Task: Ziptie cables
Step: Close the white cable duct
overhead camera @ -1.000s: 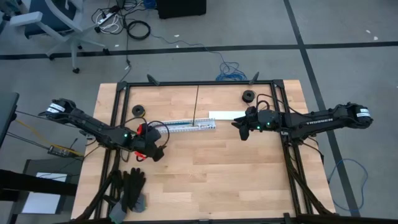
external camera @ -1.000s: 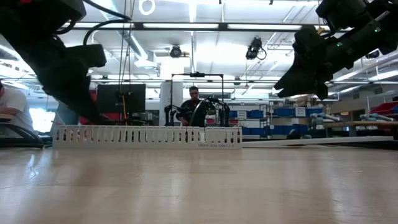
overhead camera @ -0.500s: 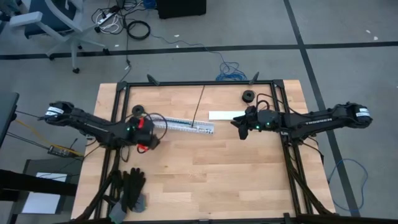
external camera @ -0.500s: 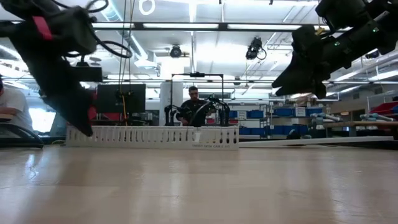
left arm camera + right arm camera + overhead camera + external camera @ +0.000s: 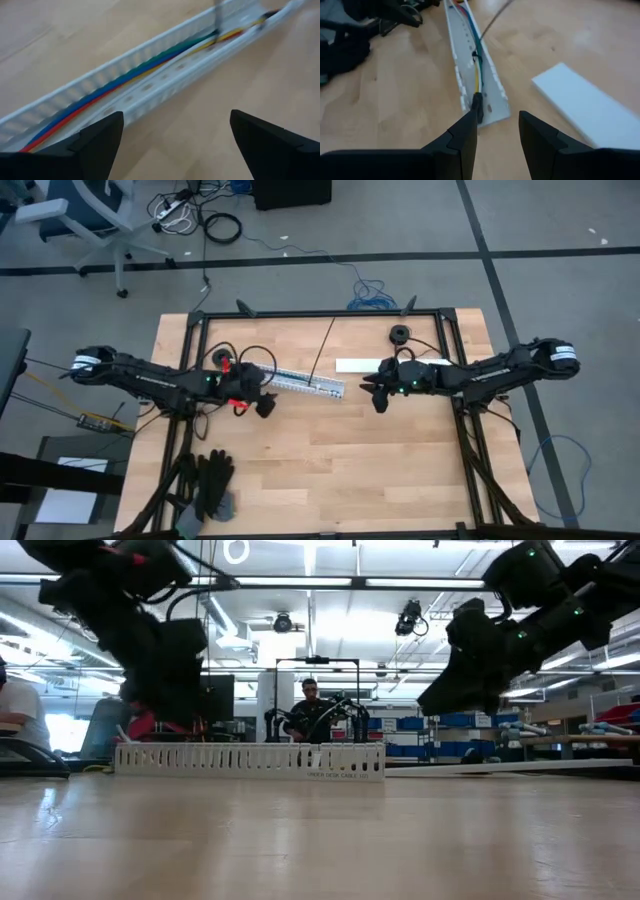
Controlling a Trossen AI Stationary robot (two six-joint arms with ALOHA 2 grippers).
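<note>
Several cables [image 5: 150, 65] lie lengthwise in the white channel [image 5: 300, 383], aslant to the worktop's [image 5: 350, 470] far edge; left pincer [image 5: 265, 405], spread, is nearest its left end; right pincer [image 5: 376, 395] half-spread, empty, faces the other.

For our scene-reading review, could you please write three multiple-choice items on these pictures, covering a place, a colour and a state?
1. Where do the thin coloured cables lie?
A inside the long white slotted plastic channel
B on the gloves
C on the floor

2. What colour is the flat rectangular block beside the channel's end?
A red
B white
C black

3. How is the left tool?
A shut on a cable
B open
C out of view

Answers: 1 A, the left wrist view shows them running along its trough; 2 B, the right wrist view shows it white; 3 B, its fingers stand wide apart.
</note>
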